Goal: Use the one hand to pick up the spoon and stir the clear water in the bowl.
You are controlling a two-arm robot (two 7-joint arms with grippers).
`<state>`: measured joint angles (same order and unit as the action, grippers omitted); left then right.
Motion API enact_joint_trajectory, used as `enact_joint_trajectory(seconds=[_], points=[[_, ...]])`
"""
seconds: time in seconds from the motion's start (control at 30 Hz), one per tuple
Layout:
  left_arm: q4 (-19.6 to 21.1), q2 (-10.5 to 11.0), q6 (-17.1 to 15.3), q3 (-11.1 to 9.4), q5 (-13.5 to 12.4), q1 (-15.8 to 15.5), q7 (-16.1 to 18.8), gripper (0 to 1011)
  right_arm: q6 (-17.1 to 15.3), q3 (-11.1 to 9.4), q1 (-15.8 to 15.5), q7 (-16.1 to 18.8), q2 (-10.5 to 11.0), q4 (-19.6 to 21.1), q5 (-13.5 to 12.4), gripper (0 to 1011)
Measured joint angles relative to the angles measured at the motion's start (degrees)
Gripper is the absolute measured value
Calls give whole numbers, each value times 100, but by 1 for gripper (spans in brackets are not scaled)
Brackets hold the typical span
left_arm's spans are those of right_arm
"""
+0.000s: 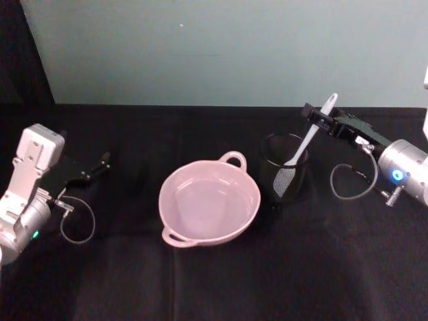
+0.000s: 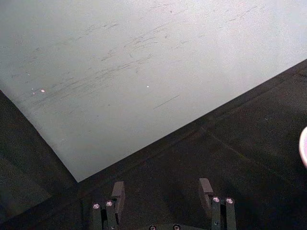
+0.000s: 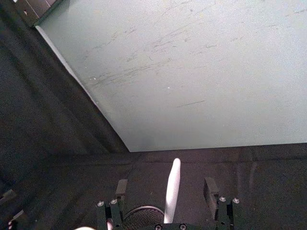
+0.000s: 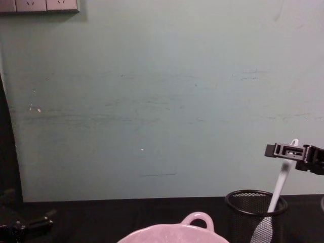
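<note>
Upper right of the head view, the right gripper (image 1: 319,119) is up at the spoon (image 1: 306,139), jaws wide, one finger on each side of the white handle, and in the right wrist view there is a gap between the handle and the fingers (image 3: 122,188) on both sides, so no grip on it. The spoon stands tilted in the black mesh cup (image 1: 267,167), blade down inside, handle leaning towards the upper right. Just left of the cup, at centre frame, sits the pink bowl (image 1: 180,184) with clear water in it, on the black table (image 1: 214,287). Far left, well away from the bowl, the left gripper (image 1: 103,162) sits low over the cloth, fingers spread and holding nothing
</note>
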<state>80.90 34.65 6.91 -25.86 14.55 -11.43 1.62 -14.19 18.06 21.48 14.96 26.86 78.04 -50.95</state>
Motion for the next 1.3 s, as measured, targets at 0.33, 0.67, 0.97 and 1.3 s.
enact_joint_trajectory(seconds=[0.33, 0.67, 0.97, 1.3], points=[[0, 0, 0, 0, 0, 0, 0, 1011, 52, 115, 188, 48, -104, -268, 40, 1003], [0, 0, 0, 0, 0, 0, 0, 1011, 66, 120, 200, 58, -114, -288, 52, 997], [0, 0, 0, 0, 0, 0, 0, 1011, 59, 113, 190, 63, -106, -271, 50, 797], [0, 0, 0, 0, 0, 0, 0, 1011, 53, 107, 185, 62, -102, -263, 46, 463]])
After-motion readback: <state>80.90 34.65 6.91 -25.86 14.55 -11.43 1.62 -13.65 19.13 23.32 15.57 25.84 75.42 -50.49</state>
